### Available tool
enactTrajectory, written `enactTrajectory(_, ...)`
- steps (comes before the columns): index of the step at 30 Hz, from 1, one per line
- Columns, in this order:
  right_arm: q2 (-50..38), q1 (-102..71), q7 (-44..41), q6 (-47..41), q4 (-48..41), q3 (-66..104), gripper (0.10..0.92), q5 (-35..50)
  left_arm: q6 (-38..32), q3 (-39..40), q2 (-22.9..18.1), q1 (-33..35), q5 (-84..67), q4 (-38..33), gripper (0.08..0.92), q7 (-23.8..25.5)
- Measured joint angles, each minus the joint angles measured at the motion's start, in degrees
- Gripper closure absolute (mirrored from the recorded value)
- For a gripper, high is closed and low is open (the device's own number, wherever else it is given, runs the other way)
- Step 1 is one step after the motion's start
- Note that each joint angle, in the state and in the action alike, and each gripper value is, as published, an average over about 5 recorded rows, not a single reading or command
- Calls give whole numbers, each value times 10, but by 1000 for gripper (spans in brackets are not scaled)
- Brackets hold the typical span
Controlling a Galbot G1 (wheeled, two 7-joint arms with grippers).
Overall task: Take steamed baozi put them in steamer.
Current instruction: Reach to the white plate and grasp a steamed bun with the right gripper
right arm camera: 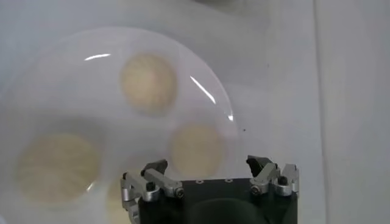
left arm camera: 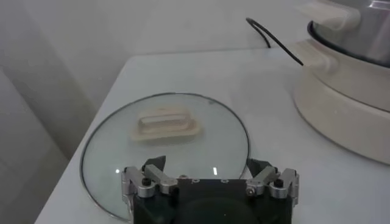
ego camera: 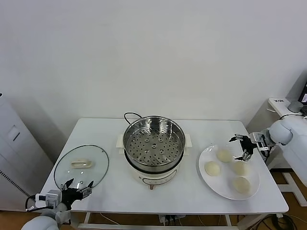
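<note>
Several cream-white baozi lie on a flat white plate (ego camera: 225,186) at the table's right; one (ego camera: 224,155) is at the plate's far side, another (ego camera: 212,168) nearer the steamer. The steel steamer (ego camera: 154,146) with its perforated bottom stands mid-table on a white base, with nothing in it. My right gripper (ego camera: 242,146) is open and hovers over the plate's far part. In the right wrist view the gripper (right arm camera: 207,167) is open above a bun (right arm camera: 196,149), apart from it; another bun (right arm camera: 148,82) lies beyond. My left gripper (ego camera: 76,188) is open and empty at the front left.
A round glass lid (ego camera: 81,165) with a white handle lies at the table's left; in the left wrist view the lid (left arm camera: 201,131) is just ahead of my left gripper (left arm camera: 207,169). A black cord (ego camera: 130,115) runs behind the steamer. A white stand is at far right.
</note>
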Motion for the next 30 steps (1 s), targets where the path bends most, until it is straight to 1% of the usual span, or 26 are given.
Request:
enactTrajectory(10,56,13,-2,11,-65,-4,203,-49,0,2,-1,1,-2,1,177,0)
enactTrajectory(12,65,14,-2,11,-76,-2,214,-60,0,4,-1,0,-2,1,177,0)
enactTrajectory(25,103,24,-2,12,-126,18,380,-100,-2,9,-2,3,-2,-1,177,0)
enactTrajectory(30,106,24,-6,10,-129,20,474,-100,-2,8,-2,6,-2,-2,177,0)
